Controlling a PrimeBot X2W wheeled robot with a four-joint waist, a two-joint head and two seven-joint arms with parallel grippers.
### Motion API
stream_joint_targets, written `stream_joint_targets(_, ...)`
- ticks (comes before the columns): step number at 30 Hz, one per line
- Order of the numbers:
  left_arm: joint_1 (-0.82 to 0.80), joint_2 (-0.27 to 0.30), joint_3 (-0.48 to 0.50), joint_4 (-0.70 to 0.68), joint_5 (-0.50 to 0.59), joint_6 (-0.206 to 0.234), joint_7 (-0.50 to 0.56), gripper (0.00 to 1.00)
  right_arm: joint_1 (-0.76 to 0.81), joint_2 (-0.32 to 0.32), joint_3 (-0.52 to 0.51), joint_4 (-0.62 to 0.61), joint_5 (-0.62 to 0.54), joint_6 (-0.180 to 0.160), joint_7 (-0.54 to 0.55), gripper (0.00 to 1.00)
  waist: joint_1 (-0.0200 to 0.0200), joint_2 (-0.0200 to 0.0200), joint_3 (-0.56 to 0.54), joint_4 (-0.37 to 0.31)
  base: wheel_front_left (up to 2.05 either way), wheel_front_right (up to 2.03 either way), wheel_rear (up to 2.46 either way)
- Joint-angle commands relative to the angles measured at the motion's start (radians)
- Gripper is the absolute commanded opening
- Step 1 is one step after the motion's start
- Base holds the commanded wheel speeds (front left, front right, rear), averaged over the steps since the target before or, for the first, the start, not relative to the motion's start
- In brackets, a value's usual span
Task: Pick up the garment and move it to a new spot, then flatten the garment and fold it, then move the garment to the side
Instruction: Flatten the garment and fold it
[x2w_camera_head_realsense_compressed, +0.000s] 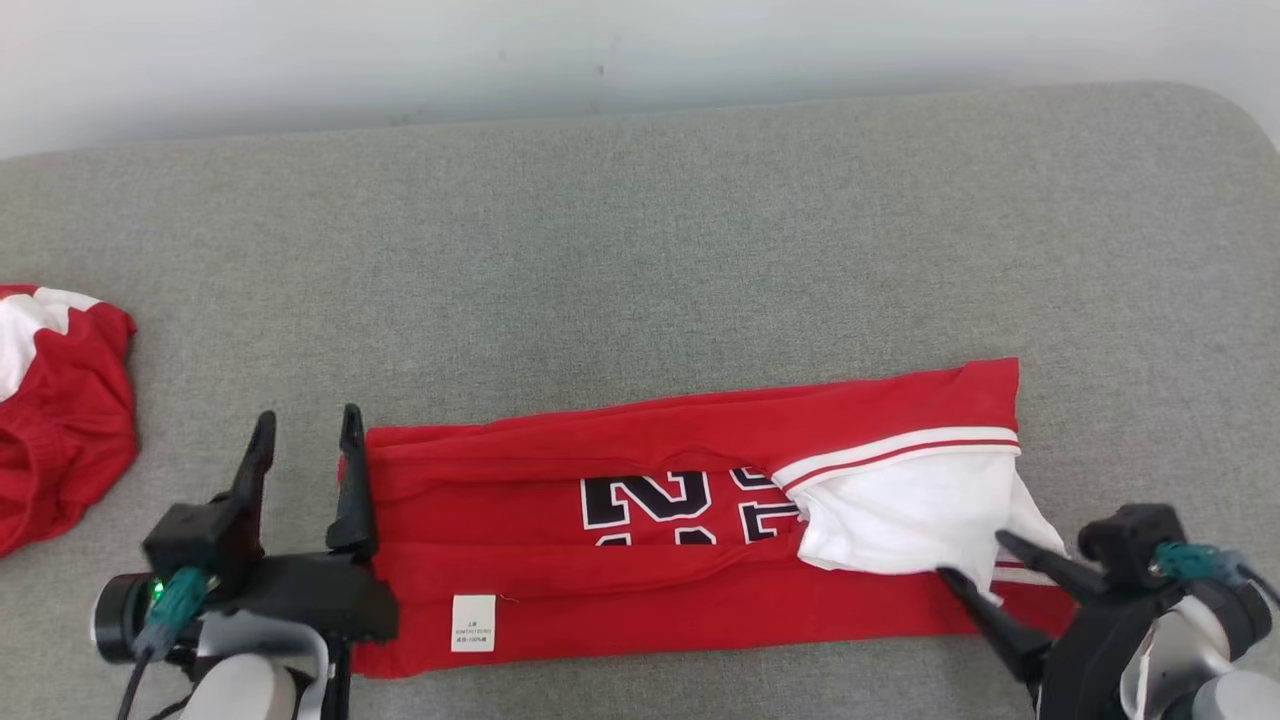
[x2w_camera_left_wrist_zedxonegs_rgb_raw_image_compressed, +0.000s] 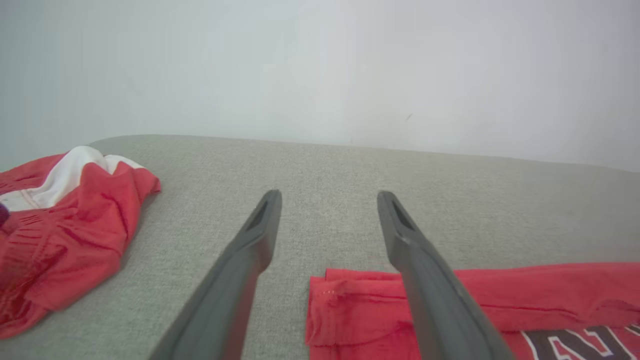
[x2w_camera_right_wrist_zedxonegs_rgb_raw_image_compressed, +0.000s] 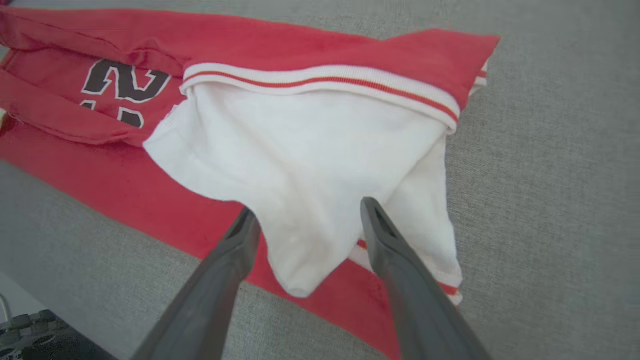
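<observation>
The garment (x2w_camera_head_realsense_compressed: 650, 600) is a red shirt with dark numbers and white sleeves, lying folded into a long strip across the grey cushion. My left gripper (x2w_camera_head_realsense_compressed: 308, 420) stands open at the strip's left end, with its right finger over the red hem (x2w_camera_left_wrist_zedxonegs_rgb_raw_image_compressed: 360, 310) and nothing between its fingers (x2w_camera_left_wrist_zedxonegs_rgb_raw_image_compressed: 330, 197). At the strip's right end my right gripper (x2w_camera_head_realsense_compressed: 970, 556) is open just above the white sleeve (x2w_camera_right_wrist_zedxonegs_rgb_raw_image_compressed: 310, 150). In the right wrist view its fingers (x2w_camera_right_wrist_zedxonegs_rgb_raw_image_compressed: 309, 210) straddle the sleeve's lower tip without gripping it.
A second red and white garment (x2w_camera_head_realsense_compressed: 60, 430) lies crumpled at the cushion's left edge, also in the left wrist view (x2w_camera_left_wrist_zedxonegs_rgb_raw_image_compressed: 65, 225). Bare grey cushion (x2w_camera_head_realsense_compressed: 640, 250) stretches behind the strip up to a pale wall.
</observation>
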Motion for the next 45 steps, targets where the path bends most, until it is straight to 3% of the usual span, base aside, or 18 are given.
stream_joint_targets(1, 0.043, -0.019, 0.046, -0.063, 0.034, -0.019, -0.002, 1.0, 0.005, 0.015, -0.027, -0.002, 0.012, -0.003, -0.013, 1.0, 0.0, 0.0, -0.005, 0.001, 0.0, 0.0, 0.0)
stream_joint_targets(11, 0.195, -0.131, 0.231, -0.241, 0.157, -0.13, -0.002, 1.0, -0.03, 0.094, -0.162, 0.075, 0.002, -0.003, 0.06, 1.0, 0.0, 0.0, -0.033, 0.014, 0.0, 0.0, 0.0)
stream_joint_targets(21, 0.306, -0.178, 0.319, -0.287, 0.227, -0.19, -0.002, 1.0, -0.075, 0.186, -0.275, 0.194, -0.034, -0.003, 0.137, 1.0, 0.0, 0.0, -0.05, 0.053, 0.0, 0.0, 0.0)
stream_joint_targets(27, 0.336, -0.182, 0.332, -0.302, 0.241, -0.202, -0.002, 1.0, -0.101, 0.25, -0.356, 0.283, -0.086, -0.003, 0.182, 1.0, 0.0, 0.0, -0.047, 0.076, 0.0, 0.0, 0.0)
stream_joint_targets(35, 0.329, -0.183, 0.313, -0.315, 0.222, -0.188, -0.002, 1.0, -0.124, 0.336, -0.46, 0.366, -0.198, -0.003, 0.243, 1.0, 0.0, 0.0, -0.029, 0.097, 0.0, 0.0, 0.0)
stream_joint_targets(42, 0.317, -0.183, 0.308, -0.318, 0.214, -0.183, -0.002, 1.0, -0.136, 0.404, -0.464, 0.381, -0.232, 0.0, 0.322, 0.99, 0.0, 0.0, -0.015, 0.1, 0.0, 0.0, 0.0)
stream_joint_targets(43, 0.315, -0.183, 0.308, -0.318, 0.213, -0.183, -0.002, 1.0, -0.137, 0.415, -0.459, 0.381, -0.228, 0.001, 0.332, 0.5, 0.0, 0.0, -0.013, 0.101, 0.0, 0.0, 0.0)
stream_joint_targets(44, 0.313, -0.183, 0.307, -0.318, 0.212, -0.182, -0.002, 1.0, -0.138, 0.424, -0.454, 0.383, -0.226, 0.001, 0.339, 0.43, 0.0, 0.0, -0.011, 0.102, 0.0, 0.0, 0.0)
stream_joint_targets(45, 0.312, -0.183, 0.306, -0.318, 0.212, -0.182, -0.002, 1.0, -0.141, 0.431, -0.449, 0.384, -0.227, 0.003, 0.345, 0.27, 0.0, 0.0, -0.009, 0.103, 0.0, 0.0, 0.0)
